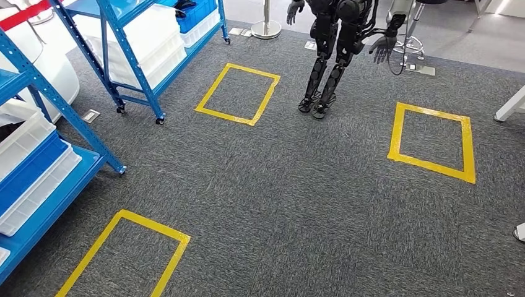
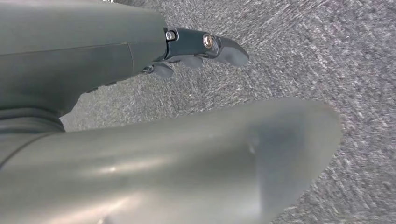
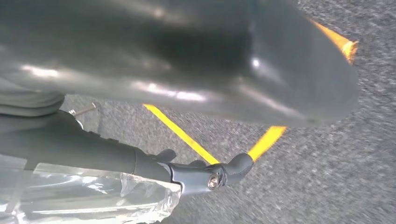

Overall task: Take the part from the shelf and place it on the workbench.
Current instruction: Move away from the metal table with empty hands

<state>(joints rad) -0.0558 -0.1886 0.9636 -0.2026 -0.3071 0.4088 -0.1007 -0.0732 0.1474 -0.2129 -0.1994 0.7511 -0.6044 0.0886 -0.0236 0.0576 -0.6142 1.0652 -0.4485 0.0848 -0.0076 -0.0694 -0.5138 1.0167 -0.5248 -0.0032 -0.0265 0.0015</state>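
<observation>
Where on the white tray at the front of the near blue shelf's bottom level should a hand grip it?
The white tray: probably grip its long outer rim, coming from the carpet side. It lies lengthwise along the edge of the blue shelf, with a blue bin close behind.

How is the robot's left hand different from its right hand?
The left hand holds nothing, with only grey carpet beyond it. The right hand has a clear plastic bag against it, and yellow tape crosses the floor beyond it. Both have a thick grey thumb and darker fingers.
</observation>
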